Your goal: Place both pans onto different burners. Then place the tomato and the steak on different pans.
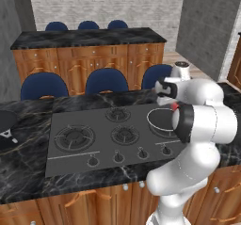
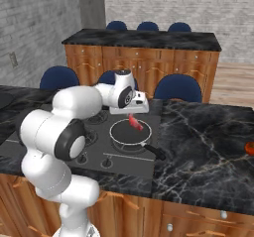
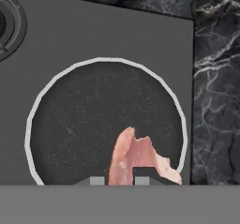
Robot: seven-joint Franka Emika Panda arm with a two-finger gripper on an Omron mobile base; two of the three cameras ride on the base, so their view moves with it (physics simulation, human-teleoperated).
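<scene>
We see a pale brick wall behind a wooden island topped in black marble. Blue chairs line our dark counter.

This is a rendered home kitchen. A dark grey gas cooktop with ringed burners and a row of black knobs is set into a black marble counter over wooden cabinets. Behind it stands a second marble-topped wooden island, with blue chairs between and beyond the two, and grey brick walls close off the room.
</scene>
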